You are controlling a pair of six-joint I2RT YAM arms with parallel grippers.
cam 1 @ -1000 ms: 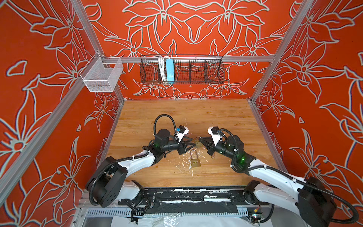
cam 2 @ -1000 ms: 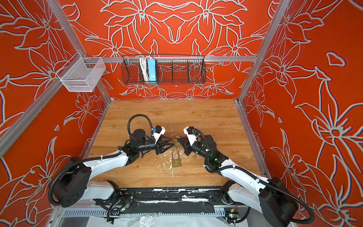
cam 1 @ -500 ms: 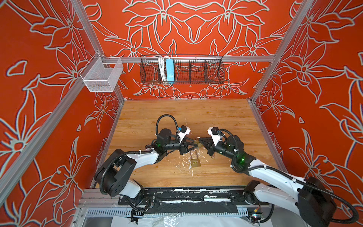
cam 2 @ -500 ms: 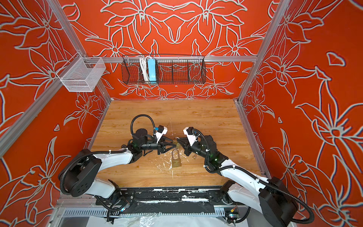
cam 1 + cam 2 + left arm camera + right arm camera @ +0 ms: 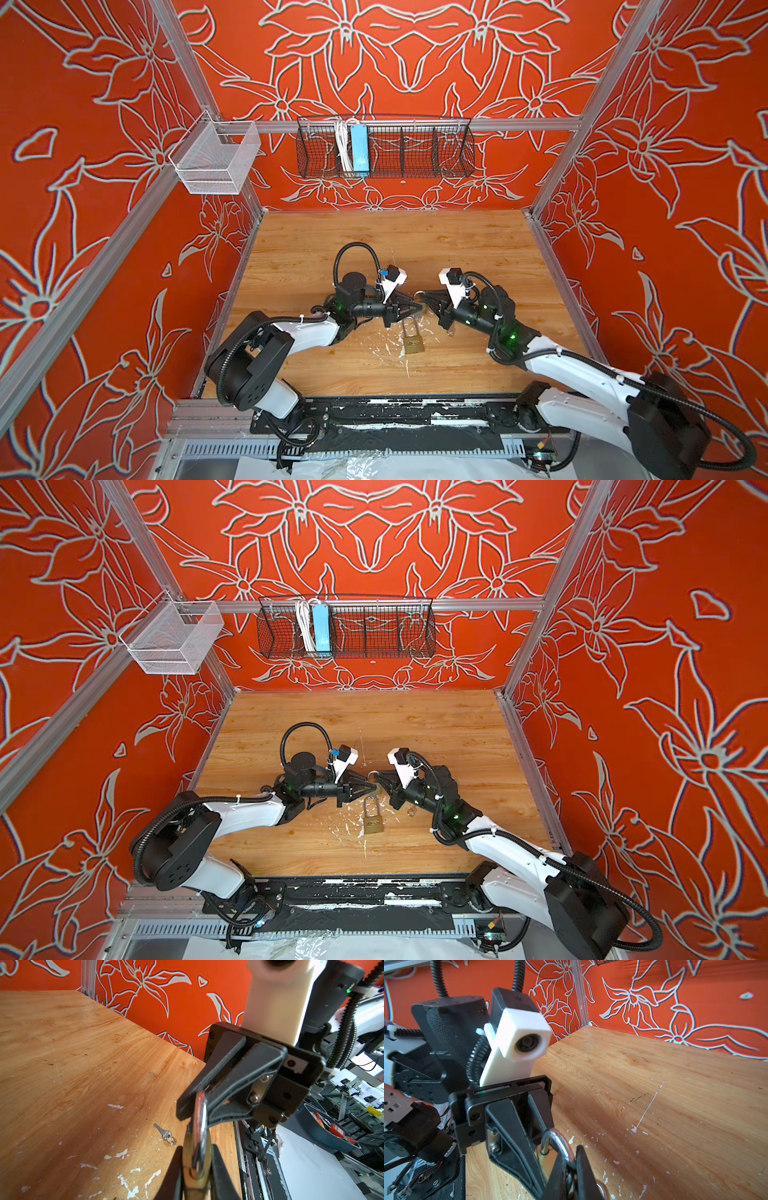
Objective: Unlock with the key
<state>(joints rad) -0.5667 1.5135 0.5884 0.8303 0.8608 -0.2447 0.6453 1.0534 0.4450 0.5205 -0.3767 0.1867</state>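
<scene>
left wrist: padlock (image 5: 198, 1140) sits toward the worktop's (image 5: 83, 1084) front edge, midway. left gripper (image 5: 197, 1148) clamps its body with narrow fingers; right gripper (image 5: 196, 1108) pinches the shackle (image 5: 201, 1120). key (image 5: 165, 1136) lies near, flat on the worktop.

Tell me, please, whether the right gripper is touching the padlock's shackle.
Touching. The left wrist view shows the right gripper clamped onto the top of the shackle of the brass padlock, with no gap on either side.

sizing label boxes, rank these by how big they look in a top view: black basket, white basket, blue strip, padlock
1. black basket
2. white basket
3. blue strip and padlock: about alike, so not ranked
</scene>
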